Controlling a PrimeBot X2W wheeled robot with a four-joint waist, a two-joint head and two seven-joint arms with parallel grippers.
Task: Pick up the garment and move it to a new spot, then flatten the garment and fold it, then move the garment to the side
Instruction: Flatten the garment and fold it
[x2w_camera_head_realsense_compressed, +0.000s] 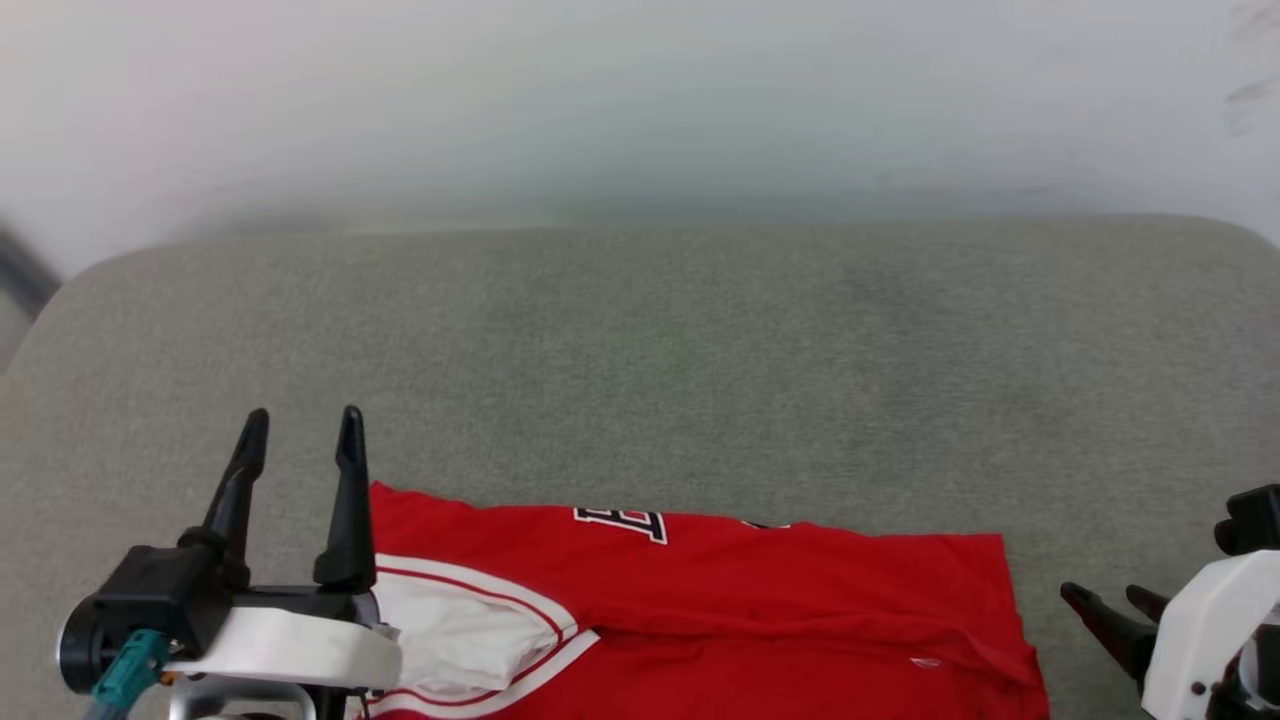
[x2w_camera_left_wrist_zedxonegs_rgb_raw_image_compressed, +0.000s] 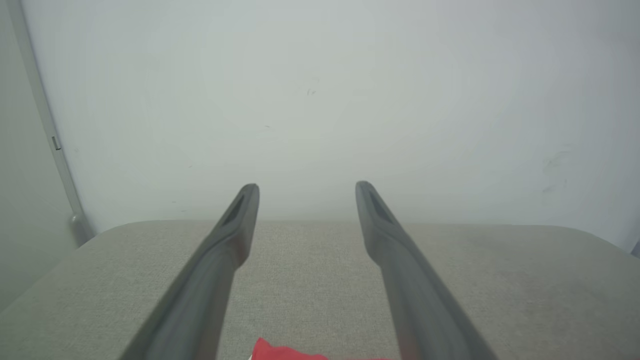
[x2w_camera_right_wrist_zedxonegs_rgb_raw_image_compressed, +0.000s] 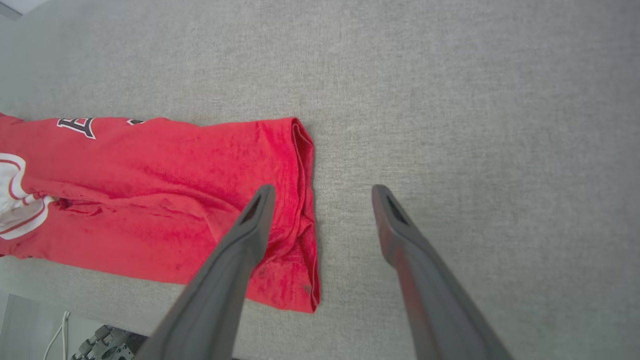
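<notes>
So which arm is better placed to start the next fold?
Right, probably: the left gripper is open but high up at the sleeve end of the garment, while the right gripper, also open, sits lower, just clear of its hem.

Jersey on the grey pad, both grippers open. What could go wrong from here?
1. The jersey lies close to the near edge of the grey pad; a drag toward the robot could slide it off.
2. The right gripper hangs by the layered hem; a shallow pinch may catch one layer only and open the fold.
3. The white sleeve is bunched beside the left gripper; folding over it may lock in wrinkles.
</notes>
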